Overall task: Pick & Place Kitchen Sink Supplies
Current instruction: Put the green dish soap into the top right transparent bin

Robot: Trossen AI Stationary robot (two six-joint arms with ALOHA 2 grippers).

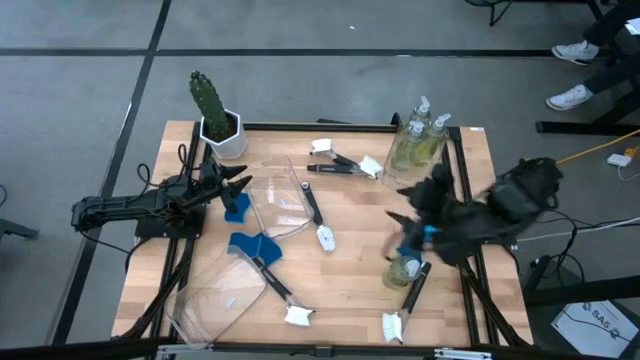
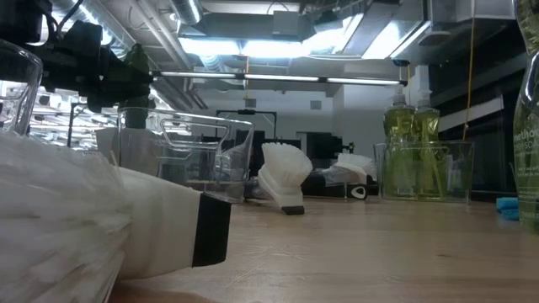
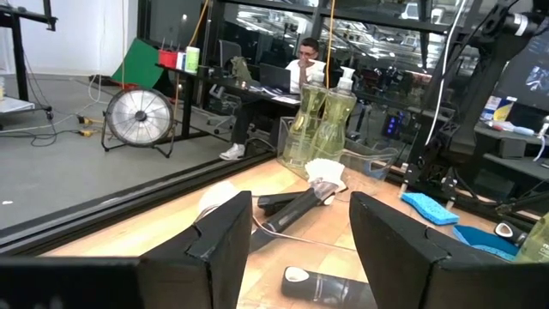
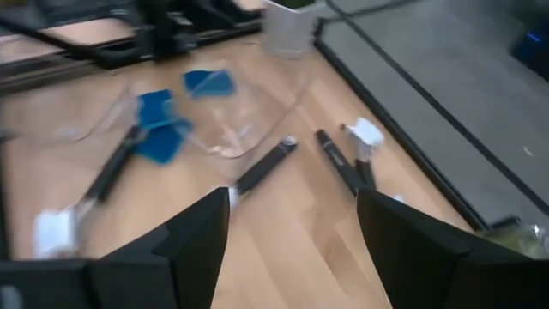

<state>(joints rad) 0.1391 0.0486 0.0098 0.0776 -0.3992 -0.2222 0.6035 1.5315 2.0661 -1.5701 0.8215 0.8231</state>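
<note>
A: Status check. Where do the grippers stand?

B: The left gripper (image 1: pixel 243 184) sits at the left edge of the table (image 1: pixel 350 290), jaws spread, nothing between them, just above a blue sponge (image 1: pixel 236 207). The right gripper (image 1: pixel 418 195) hangs over the right side, jaws also parted and empty, near a loose soap bottle (image 1: pixel 404 270).

A: And the rest of the supplies?

B: Three soap bottles (image 1: pixel 418 140) stand in a clear bin at the far right corner. Brushes (image 1: pixel 316 214) lie scattered across the middle; a second sponge (image 1: pixel 252 246) rests by a tipped clear bin (image 1: pixel 222 292).

A: Failure modes?

B: Probably three. A descent off-centre could knock the loose bottle over. The brush handles lie flat and may slip from a pinch. The left arm works just beside the cactus (image 1: pixel 214 112) and the bin wall; a wide swing could strike either.
</note>
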